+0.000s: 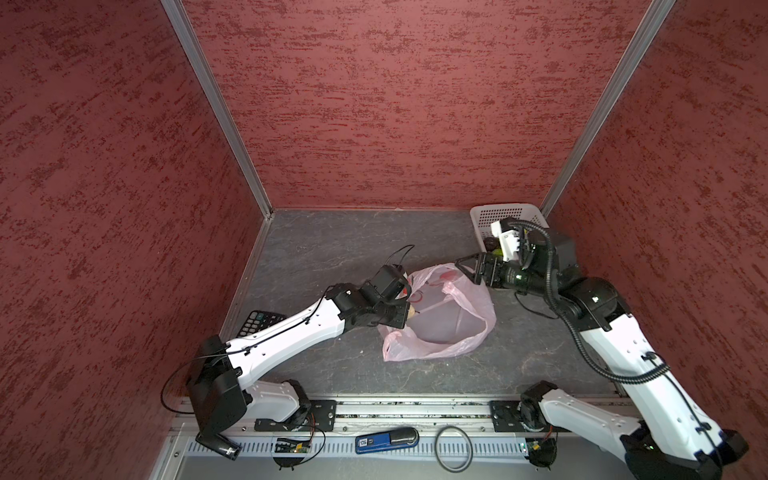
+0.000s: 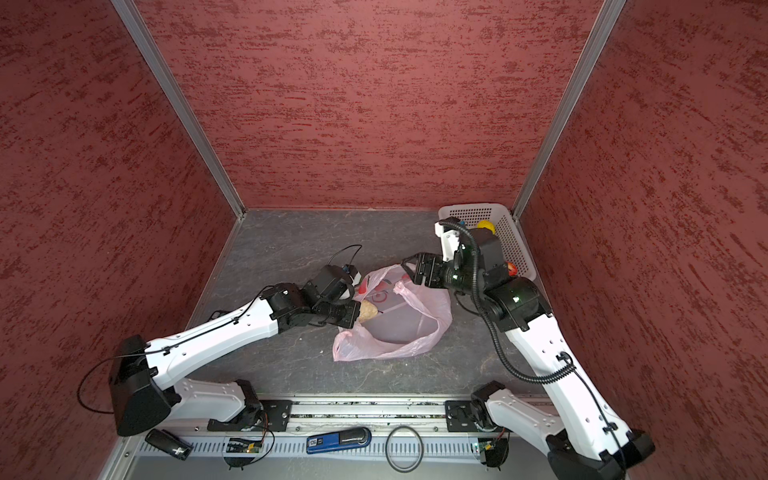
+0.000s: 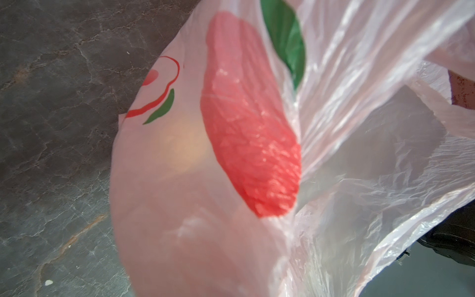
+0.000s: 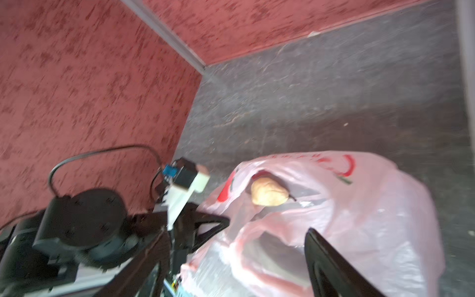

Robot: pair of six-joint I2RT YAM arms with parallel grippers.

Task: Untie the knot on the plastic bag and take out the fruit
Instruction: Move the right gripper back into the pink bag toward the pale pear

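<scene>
Closed tight, the left end effector [image 1: 402, 314] sits at the left rim of the plastic bag [image 1: 419, 353]. In the left wrist view the creases in the film run in toward it, so it looks to be pinching the thin plastic there. The bag stands near the middle of the dark marbled surface [image 1: 332, 257] with its mouth gaping upward, and red and green print shows on its wall. Just inside the mouth, right beside the left end effector's tips, lies a cream fruit [image 2: 368, 311]. In the right wrist view it is pear-shaped with a small dark stem, and in the left wrist view it shows only as a pale glow behind the film.

Over on the far right edge of the bag hangs the right end effector [image 1: 466, 270], its jaws spread wide with nothing between them, aimed toward the left arm. A loose handle loop [image 2: 400, 286] of crinkled pink plastic stands up just below it. One of its black fingers [image 4: 329, 262] shows above the bag in the right wrist view.

A white perforated basket [image 2: 469, 209] sits in the far right corner, partly hidden behind the right arm. In it are a yellow fruit [image 2: 486, 225], a red fruit [image 2: 511, 268] and a dark fruit [image 1: 490, 243]. A calculator [image 1: 259, 322] lies at the left edge of the surface, half under the left arm
</scene>
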